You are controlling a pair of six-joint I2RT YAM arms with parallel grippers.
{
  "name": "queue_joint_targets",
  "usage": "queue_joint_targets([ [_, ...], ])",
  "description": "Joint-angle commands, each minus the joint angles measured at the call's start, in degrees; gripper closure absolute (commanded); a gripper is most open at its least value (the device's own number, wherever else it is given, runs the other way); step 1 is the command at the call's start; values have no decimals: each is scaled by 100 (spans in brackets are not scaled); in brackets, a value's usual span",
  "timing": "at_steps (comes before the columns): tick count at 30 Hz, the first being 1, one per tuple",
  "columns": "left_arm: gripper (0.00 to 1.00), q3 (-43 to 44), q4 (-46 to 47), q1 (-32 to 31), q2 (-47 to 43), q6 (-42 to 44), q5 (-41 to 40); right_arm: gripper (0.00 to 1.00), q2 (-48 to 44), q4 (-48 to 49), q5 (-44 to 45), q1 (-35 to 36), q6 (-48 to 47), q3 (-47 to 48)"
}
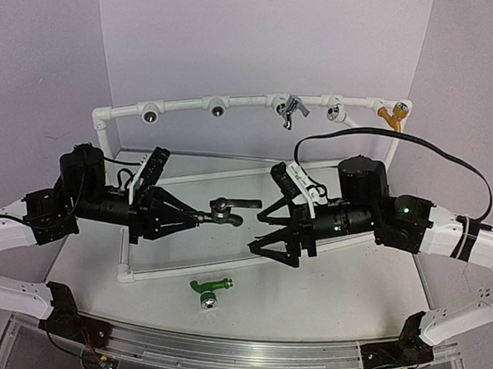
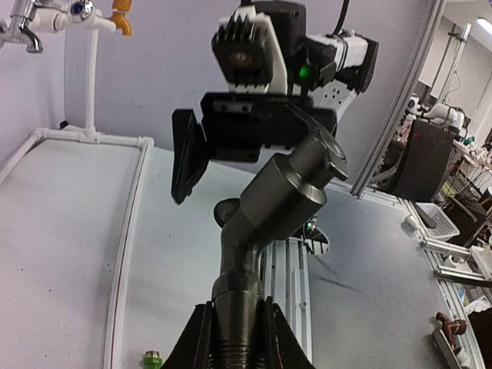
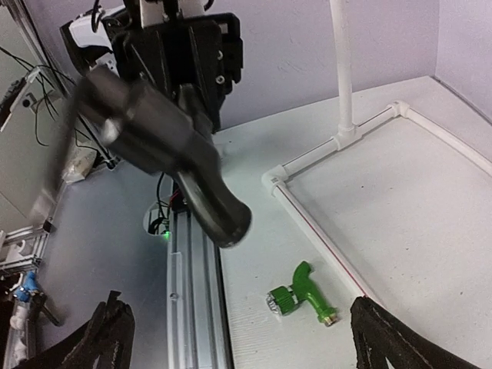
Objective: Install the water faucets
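Broadly, a pale grey tabletop (image 1: 349, 283) carries a white plastic pipe frame (image 1: 184, 105): a flat rectangle lying on the surface and a raised rail at the back. A grey metal tap (image 1: 293, 109) and an orange-yellow curved tap (image 1: 390, 116) sit on that rail.

Both arms reach in toward the middle above the flat rectangle. The right claw (image 1: 259, 229) is spread wide with nothing in it. It faces the left one, and its fingers (image 3: 108, 338) stand clear at the lower corners of its own wrist view.

The left claw (image 1: 196, 217) is clamped on the dark brown-black metal faucet (image 1: 224, 212) and holds it in the air between the two arms. The fingers pinch its threaded end. From there the body bends into a thick round barrel with a flat cap, and a slim lever handle points toward the right claw.

The bright green faucet (image 1: 208, 287) lies on its side on the tabletop, just outside the frame's near rail and between the arm bases. It has a short curved body, a ribbed collar with a silver face and a brass-coloured tip.
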Motion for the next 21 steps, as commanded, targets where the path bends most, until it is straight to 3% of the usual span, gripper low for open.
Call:
queue_joint_targets([
  [1,100,182,786,56,78,-858,414,5,408,941,20,56,-600,320],
  [9,100,345,947,114,442,-1196,767,20,761,1720,-346,270,-921,495],
  [16,100,335,1189,180,559,-1356,843,46,964,2507,-803,292,-569,411],
  [21,100,331,1324,231,616,-1442,933,53,1080,3115,-856,306,-288,301],
])
